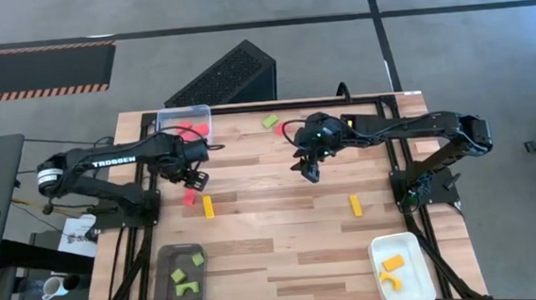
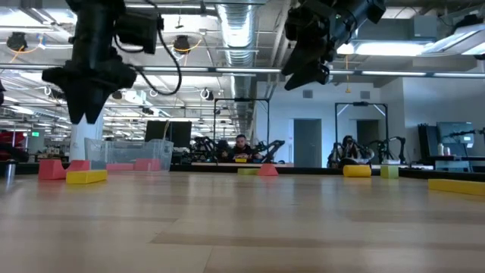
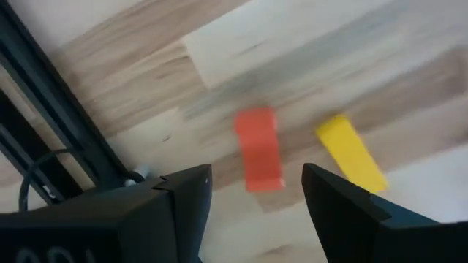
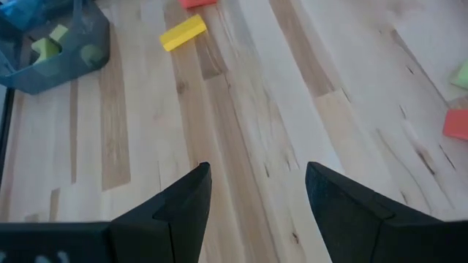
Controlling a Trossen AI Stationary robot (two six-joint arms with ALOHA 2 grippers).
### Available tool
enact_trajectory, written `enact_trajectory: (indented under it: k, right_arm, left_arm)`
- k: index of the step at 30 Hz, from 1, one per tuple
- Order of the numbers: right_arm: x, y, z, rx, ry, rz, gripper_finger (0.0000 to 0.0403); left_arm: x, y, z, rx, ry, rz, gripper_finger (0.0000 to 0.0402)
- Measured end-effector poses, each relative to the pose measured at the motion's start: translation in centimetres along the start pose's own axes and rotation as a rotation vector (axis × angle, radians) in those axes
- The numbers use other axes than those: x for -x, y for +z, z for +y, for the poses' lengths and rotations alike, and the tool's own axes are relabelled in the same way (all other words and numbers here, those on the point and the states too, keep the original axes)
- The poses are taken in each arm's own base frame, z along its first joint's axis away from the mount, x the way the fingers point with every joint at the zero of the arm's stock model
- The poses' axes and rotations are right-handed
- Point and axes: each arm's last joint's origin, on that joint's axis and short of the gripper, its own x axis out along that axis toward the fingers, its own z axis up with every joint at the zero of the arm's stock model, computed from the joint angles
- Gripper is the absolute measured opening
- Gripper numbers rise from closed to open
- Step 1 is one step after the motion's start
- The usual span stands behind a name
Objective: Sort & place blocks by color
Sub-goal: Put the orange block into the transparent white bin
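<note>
Three green blocks (image 1: 184,276) in grey tray (image 1: 161,299), seemingly two orange (image 1: 391,270) in white tray (image 1: 418,291)

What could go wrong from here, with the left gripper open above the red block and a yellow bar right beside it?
1. The left gripper hangs open over the red block; the yellow bar lies close alongside, so a finger could nudge or catch it on the way down.
2. The yellow bar lies skewed to the fingers, so closing may twist it rather than seat it.
3. The right gripper hangs open over bare wood mid-table; both arms could crowd if they reach inward.
</note>
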Motion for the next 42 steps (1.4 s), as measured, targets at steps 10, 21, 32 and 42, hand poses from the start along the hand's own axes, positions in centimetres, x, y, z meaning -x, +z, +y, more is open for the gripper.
enact_trajectory:
  k: [10, 21, 32, 42]
  right_arm:
    - [-0.1, -0.1, 0.5, 0.004, 0.012, 0.001, 0.0244]
    - [-0.1, 0.0, 0.5, 0.002, 0.014, -0.005, 0.0244]
    - [-0.1, 0.0, 0.5, 0.002, 0.014, -0.005, 0.0244]
    - [-0.1, 0.0, 0.5, 0.002, 0.014, -0.005, 0.0244]
  left_arm:
    - [-3.6, 0.5, 0.7, 0.009, -0.066, 0.007, 0.0195]
    - [-5.8, 0.1, 1.1, 0.035, -0.067, -0.013, 0.0195]
    - [-6.2, 0.0, 0.6, 0.044, -0.068, -0.031, 0.0195]
    - [-8.7, 0.7, -0.5, 0.026, 0.024, 0.047, 0.0195]
